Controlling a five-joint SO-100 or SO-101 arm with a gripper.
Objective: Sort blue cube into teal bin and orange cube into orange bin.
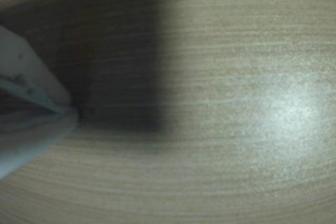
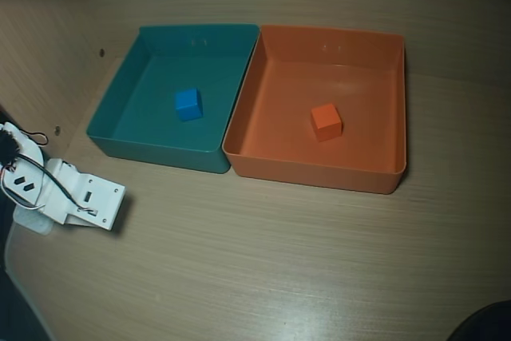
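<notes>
In the overhead view the blue cube [image 2: 188, 105] lies inside the teal bin [image 2: 120, 105], near its middle. The orange cube [image 2: 326, 120] lies on the floor of the orange bin [image 2: 383, 109]. The two bins stand side by side and touch. My white arm [image 2: 76, 196] is folded low at the table's left edge, in front of the teal bin and apart from it. The blurred wrist view has my gripper [image 1: 71, 110] at the left edge, its pale fingers [image 1: 31, 77] meeting at a point just above bare wood, shut with nothing between them.
Pale wood-grain table [image 2: 279, 261] spreads in front of the bins. Black cables [image 2: 24, 177] loop over the arm's base at the left edge. A dark object [image 2: 487, 325] sits in the bottom right corner.
</notes>
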